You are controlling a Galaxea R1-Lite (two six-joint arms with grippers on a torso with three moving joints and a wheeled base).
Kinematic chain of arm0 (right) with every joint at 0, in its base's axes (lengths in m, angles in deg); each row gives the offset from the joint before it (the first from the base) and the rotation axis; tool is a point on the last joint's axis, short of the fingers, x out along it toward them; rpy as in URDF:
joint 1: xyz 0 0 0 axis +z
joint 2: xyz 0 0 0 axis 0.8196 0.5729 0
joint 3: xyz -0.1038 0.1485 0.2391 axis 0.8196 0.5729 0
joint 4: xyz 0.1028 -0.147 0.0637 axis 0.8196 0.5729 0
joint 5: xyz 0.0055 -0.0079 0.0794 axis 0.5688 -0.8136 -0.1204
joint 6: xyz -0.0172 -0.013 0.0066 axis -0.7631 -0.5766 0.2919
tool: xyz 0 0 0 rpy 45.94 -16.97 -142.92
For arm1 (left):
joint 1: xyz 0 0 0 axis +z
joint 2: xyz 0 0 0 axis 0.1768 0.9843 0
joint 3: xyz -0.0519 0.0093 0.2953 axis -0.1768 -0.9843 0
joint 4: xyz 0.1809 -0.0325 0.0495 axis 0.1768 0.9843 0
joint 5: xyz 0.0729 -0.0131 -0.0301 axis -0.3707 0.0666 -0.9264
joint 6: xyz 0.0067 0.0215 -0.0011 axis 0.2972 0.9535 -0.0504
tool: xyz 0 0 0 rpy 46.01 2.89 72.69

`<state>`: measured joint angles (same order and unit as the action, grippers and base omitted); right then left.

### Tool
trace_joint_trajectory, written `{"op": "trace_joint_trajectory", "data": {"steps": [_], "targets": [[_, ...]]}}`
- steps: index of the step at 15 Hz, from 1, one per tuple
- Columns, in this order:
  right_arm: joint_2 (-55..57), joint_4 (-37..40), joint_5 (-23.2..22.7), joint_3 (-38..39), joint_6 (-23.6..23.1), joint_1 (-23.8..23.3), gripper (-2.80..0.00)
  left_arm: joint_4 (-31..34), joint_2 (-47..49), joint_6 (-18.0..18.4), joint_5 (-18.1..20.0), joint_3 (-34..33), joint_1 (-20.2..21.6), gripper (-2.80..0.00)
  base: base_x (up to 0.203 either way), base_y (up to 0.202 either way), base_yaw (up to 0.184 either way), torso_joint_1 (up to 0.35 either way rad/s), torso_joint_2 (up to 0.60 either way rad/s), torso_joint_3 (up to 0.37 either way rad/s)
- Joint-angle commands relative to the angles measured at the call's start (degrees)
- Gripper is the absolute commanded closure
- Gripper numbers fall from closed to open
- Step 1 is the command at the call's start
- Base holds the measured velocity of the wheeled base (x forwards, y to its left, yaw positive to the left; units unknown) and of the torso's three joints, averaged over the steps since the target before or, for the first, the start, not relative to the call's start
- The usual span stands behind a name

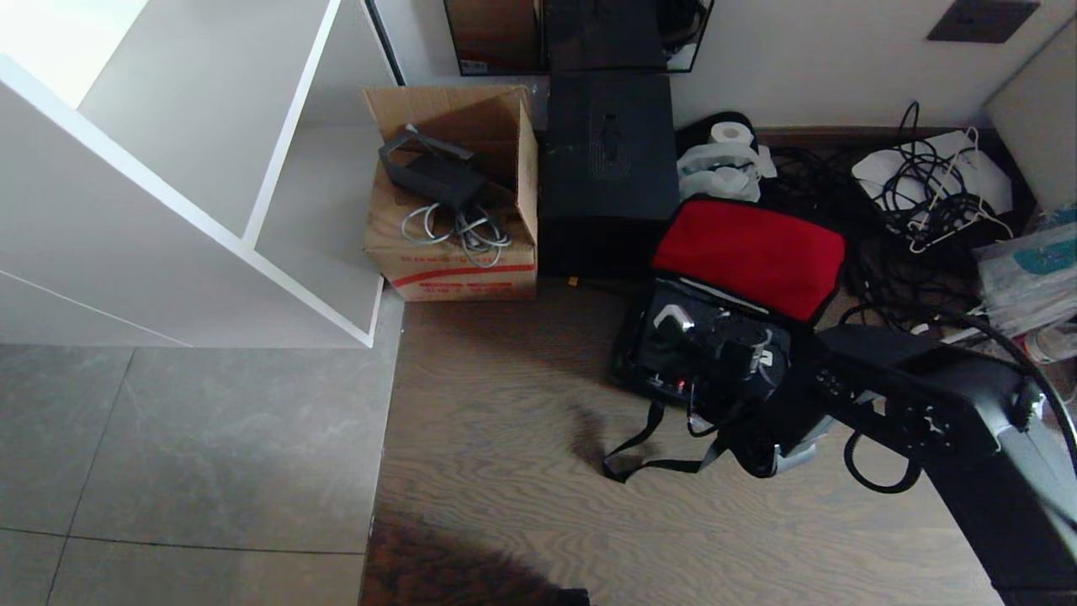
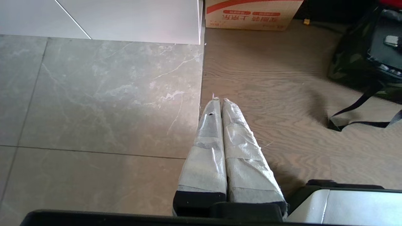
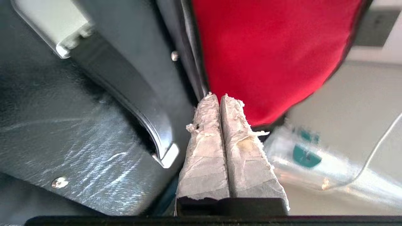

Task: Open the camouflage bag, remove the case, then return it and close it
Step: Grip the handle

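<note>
Right tool (image 3: 220, 97) clenched on nothing, tips beside the case (image 3: 78, 125) handle (image 3: 138, 94), inside the open camouflage bag (image 1: 749, 252).

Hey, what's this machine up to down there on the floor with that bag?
The camouflage bag lies on the wooden floor with its lid flipped back, red lining showing. The black case sits inside it. The right gripper is down at the case's edge, next to its strap handle, fingers shut with nothing visibly between them. The left gripper hangs shut over the bare floor, away from the bag.
</note>
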<state>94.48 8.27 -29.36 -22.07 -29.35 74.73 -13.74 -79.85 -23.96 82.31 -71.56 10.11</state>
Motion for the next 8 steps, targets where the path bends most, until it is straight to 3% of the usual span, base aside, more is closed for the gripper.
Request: {"op": "trace_joint_trajectory", "data": {"steps": [1,3,6,8], "targets": [[-0.8,0.4,0.3,2.6,0.4,1.0,0.00,0.0,0.0,0.0,0.0,0.0,0.1,0.00,0.000,0.000,0.000,0.000,0.00,0.000],[-1.8,0.6,3.1,5.3,2.2,2.6,0.00,0.0,0.0,0.0,0.0,0.0,0.1,0.00,0.000,0.000,0.000,0.000,0.00,0.000],[-2.3,1.2,3.8,7.7,2.9,3.0,0.00,0.0,0.0,0.0,0.0,0.0,0.1,0.00,0.000,0.000,0.000,0.000,0.00,0.000],[-3.7,2.2,3.7,10.3,6.6,3.2,0.00,0.0,0.0,0.0,0.0,0.0,0.1,0.00,0.000,0.000,0.000,0.000,0.00,0.000]]}}
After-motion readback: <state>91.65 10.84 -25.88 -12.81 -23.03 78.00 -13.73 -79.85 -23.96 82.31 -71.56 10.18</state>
